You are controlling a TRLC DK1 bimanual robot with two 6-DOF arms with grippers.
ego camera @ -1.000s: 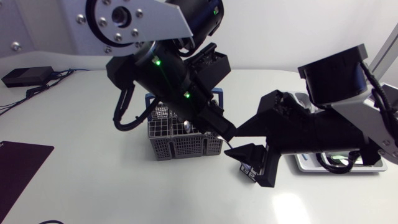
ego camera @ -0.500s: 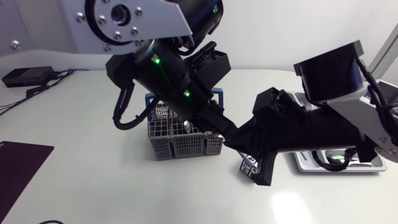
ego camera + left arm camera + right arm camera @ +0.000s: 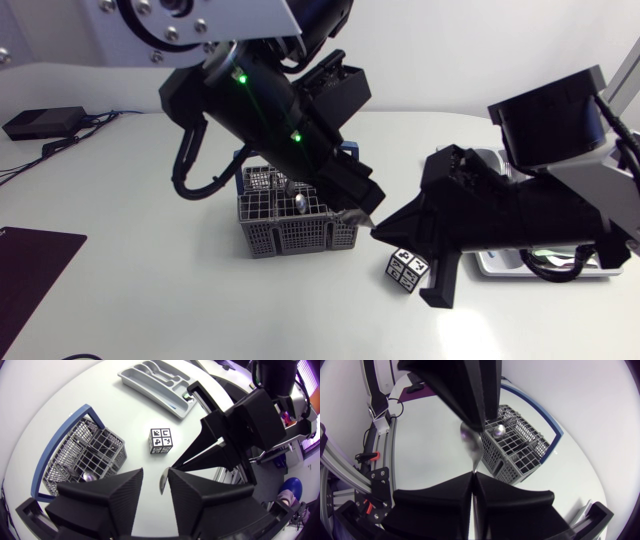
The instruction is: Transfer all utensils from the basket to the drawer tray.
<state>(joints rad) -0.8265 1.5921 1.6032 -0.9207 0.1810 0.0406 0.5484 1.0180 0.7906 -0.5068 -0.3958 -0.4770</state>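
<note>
Likely a handover: the right gripper (image 3: 384,231) has its fingers pinching the silver metal spoon (image 3: 470,442) by its handle, at the grey wire basket's (image 3: 300,241) four o'clock. Whether the left gripper (image 3: 155,480) grips it, I cannot tell.

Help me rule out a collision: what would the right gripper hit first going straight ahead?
Probably the left gripper, just beyond the spoon the right gripper grips; depth is unclear.

My right arm (image 3: 520,215) hides most of the drawer tray (image 3: 595,273).

Robotics lab: marker cube (image 3: 404,268), white table (image 3: 150,260).
</note>
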